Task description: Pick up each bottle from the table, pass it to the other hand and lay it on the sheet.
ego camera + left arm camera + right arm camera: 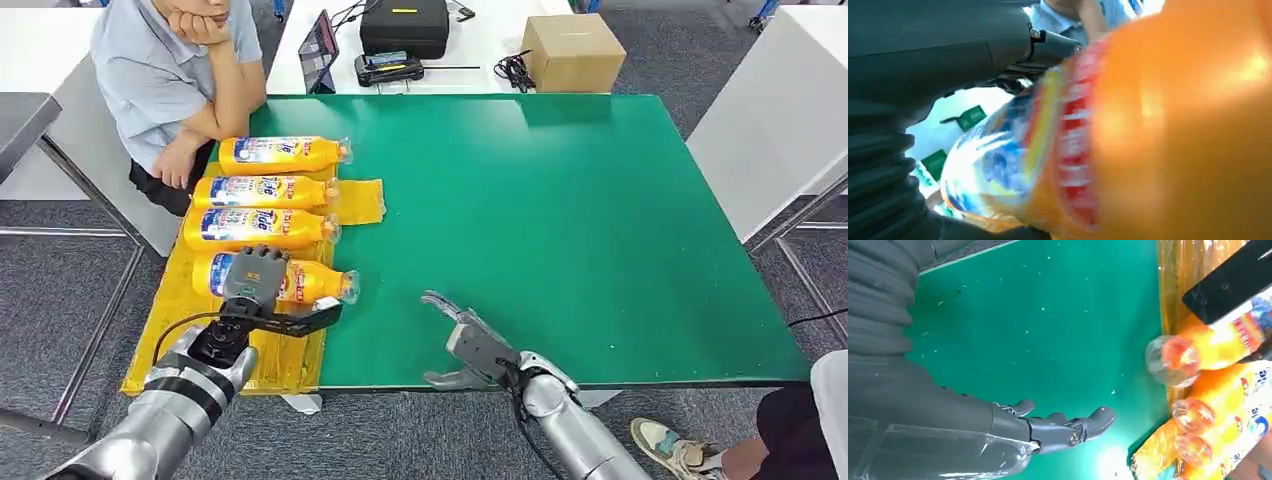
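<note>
Several orange bottles with clear caps lie side by side on a yellow sheet at the left end of the green table. My left hand is open over the nearest bottle, which lies on the sheet with its cap pointing right. That bottle sits close against the left hand in the left wrist view. Farther back lie three more bottles. My right hand is open and holds nothing, just above the table's front edge. From the right wrist view, the right hand points toward the bottle caps.
A person sits at the table's far left corner, an elbow near the farthest bottle. Behind the green table a white table carries a cardboard box, a black case and a tablet. A shoe is on the floor at the front right.
</note>
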`<state>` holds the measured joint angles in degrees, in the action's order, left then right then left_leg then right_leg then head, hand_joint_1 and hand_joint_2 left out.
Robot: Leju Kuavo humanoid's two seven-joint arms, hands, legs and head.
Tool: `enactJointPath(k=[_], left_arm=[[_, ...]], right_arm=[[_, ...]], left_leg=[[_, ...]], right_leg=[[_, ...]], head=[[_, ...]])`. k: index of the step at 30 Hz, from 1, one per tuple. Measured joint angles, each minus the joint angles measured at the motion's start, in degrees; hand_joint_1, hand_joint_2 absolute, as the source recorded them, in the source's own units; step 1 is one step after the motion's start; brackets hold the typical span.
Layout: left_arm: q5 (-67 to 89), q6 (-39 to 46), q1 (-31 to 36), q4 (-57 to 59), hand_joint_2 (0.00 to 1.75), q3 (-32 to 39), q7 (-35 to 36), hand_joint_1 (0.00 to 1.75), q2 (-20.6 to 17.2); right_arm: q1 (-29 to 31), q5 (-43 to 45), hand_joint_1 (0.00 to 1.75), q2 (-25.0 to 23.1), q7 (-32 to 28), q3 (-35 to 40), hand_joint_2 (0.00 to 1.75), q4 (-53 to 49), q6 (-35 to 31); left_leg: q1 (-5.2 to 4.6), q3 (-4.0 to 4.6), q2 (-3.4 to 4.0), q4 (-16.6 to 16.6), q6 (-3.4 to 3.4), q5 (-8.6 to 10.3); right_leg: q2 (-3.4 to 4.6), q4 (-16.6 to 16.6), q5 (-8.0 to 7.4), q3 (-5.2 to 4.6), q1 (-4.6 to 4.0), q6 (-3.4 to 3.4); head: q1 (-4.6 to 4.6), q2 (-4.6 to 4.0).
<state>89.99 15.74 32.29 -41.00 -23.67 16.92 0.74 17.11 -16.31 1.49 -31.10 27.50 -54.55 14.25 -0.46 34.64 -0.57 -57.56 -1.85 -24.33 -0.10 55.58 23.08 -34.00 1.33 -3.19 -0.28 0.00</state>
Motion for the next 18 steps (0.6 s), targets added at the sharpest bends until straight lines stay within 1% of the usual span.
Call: enactJointPath(k=[10, 18], left_arm=[[-0.94, -2.14, 3.17, 5.2, 1.75, -0.31, -0.42, 0.0, 1.55], [-1.33, -1.43, 2.84, 5.12, 1.75, -0.59, -1.68, 0.0, 1.97]], right_arm=[[0.37, -0.39, 0.0, -0.26, -0.09, -0.2, 1.75, 0.35, -0.02], [0.12, -0.85, 0.0, -0.26, -0.09, -0.85, 1.75, 0.35, -0.55]], left_leg=[[-0.01, -0.02, -0.02, 0.0, 0.0, 0.0], [-0.01, -0.06, -0.01, 0.0, -0.02, 0.02]], right_leg=[[-0.01, -0.01, 0.0, 0.04, 0.01, 0.0], [-0.01, 0.0, 0.0, 0.07, 0.01, 0.0]], head=[[-0.02, 0.0], [0.0, 0.0]])
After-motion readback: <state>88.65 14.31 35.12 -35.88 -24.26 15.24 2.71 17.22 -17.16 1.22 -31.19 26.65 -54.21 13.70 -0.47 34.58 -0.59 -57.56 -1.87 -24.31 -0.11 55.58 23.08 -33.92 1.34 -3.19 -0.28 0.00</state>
